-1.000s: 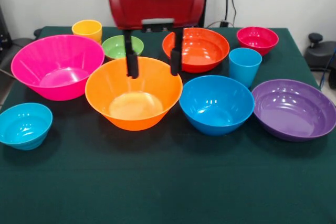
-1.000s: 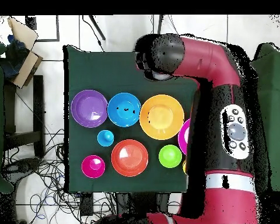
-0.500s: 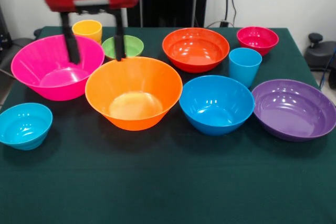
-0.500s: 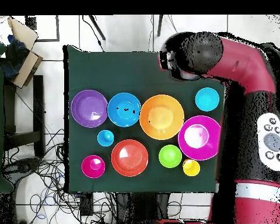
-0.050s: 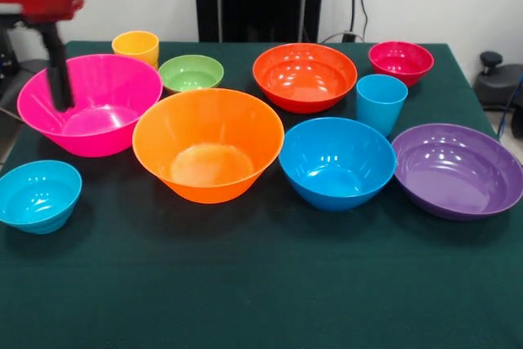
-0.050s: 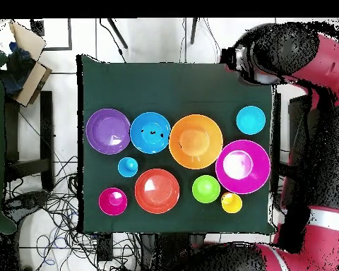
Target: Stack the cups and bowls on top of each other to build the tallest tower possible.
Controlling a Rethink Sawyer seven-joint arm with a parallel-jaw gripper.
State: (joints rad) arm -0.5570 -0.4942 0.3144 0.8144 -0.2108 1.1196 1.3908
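We see all ten pieces standing separately on the green table [image 5: 261, 300]; no tower is begun yet. The large orange bowl [image 5: 208, 145] sits in the middle, the large pink bowl [image 5: 90, 102] just beside it, and the blue bowl [image 5: 337, 161] and the purple bowl [image 5: 458, 169] continue the row on the other side. Behind them stand the red-orange bowl [image 5: 305, 76], the green bowl [image 5: 190, 72], the magenta bowl [image 5: 400, 61], the yellow cup [image 5: 136, 45] and the light blue cup [image 5: 381, 102]. The teal bowl [image 5: 38, 194] is alone at the near corner.

The gripper [image 5: 37, 46] is at the picture's edge, high above the near edge of the table. Only one dark finger [image 5: 57, 71] shows, so we cannot tell how wide it stands; it seems to carry nothing.

We judge that these pieces are light, stiff and thin-walled, with a glossy skin that can slip between the pads. The best hold is probably on the rim, one finger inside and one outside the wall. The wide bowls may tip when they are lifted by one side. The cups are narrow enough to be taken around the body, but they are tall and can fall over from a small push.
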